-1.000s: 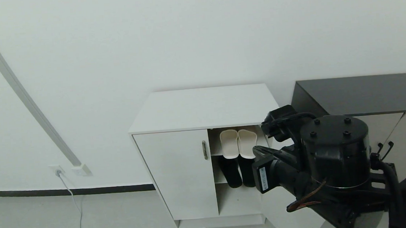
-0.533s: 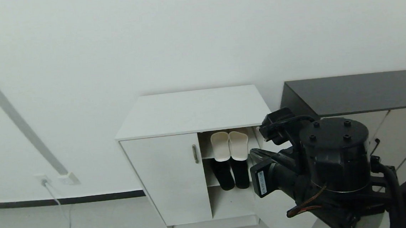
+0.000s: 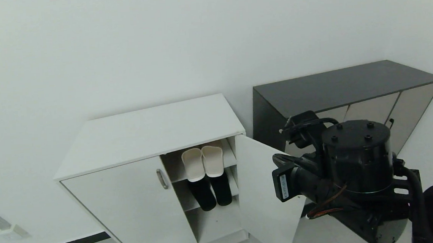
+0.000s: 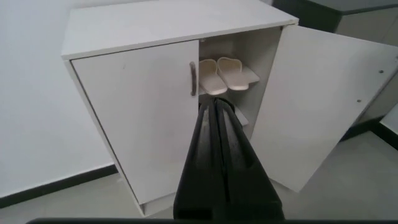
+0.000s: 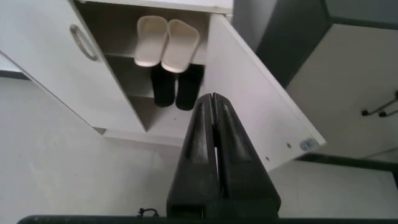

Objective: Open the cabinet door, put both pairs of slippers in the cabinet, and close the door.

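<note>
The white cabinet (image 3: 144, 130) stands against the wall with its left door (image 3: 131, 211) shut and its right door (image 3: 263, 198) swung wide open. A pair of white slippers (image 3: 202, 162) rests on the upper shelf, toes outward. A pair of black slippers (image 3: 210, 192) lies on the shelf below. My left gripper (image 4: 211, 107) is shut and empty, held in front of the cabinet's middle. My right gripper (image 5: 213, 99) is also shut and empty, hanging out in front of the open compartment beside the open door (image 5: 261, 106), with the white slippers (image 5: 166, 42) and black slippers (image 5: 177, 87) beyond it.
A dark grey sideboard (image 3: 336, 86) with pale doors stands right of the cabinet, close behind the open door. My right arm (image 3: 356, 165) fills the lower right. A metal handle (image 3: 162, 178) is on the shut door. Grey floor (image 5: 74, 180) lies before the cabinet.
The whole head picture has shifted: the camera has turned, so the cabinet now sits farther left and at an angle, with more of the sideboard showing. Slippers and door stay as they were.
</note>
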